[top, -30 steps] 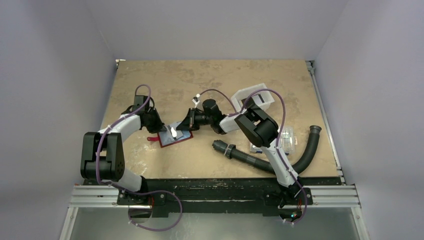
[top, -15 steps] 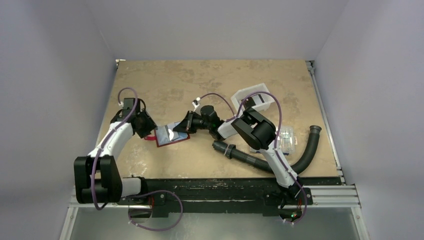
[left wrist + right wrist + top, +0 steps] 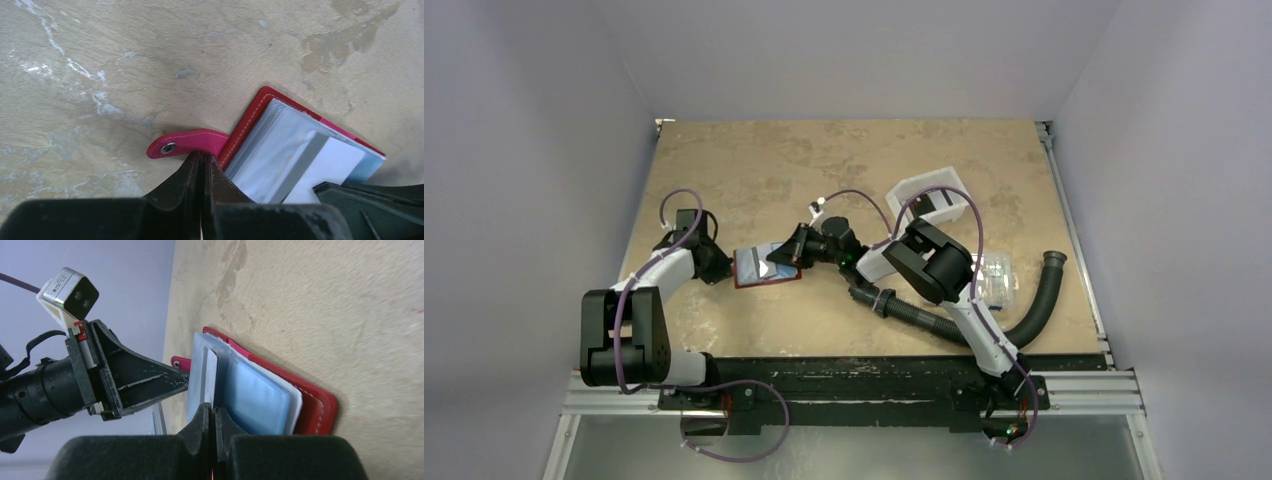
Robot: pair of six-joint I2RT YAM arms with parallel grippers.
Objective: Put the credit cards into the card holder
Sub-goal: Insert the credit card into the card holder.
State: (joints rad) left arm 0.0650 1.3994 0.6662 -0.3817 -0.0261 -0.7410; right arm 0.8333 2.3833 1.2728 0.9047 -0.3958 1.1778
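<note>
Legible text, labels, brands, numbers, signs: none. Card holder, pale credit card and surface show no marking that can be read in any view.

The table has a tan, mottled top with darker stains and pale scuffs. A red card holder lies open on its left-centre part, clear sleeves facing up and its closing tab flat on the surface, pointing left. A white plastic tray sits farther back on the right. Near the right edge lies a clear compartment box, and a black corrugated hose curves along the front beside it.
</note>
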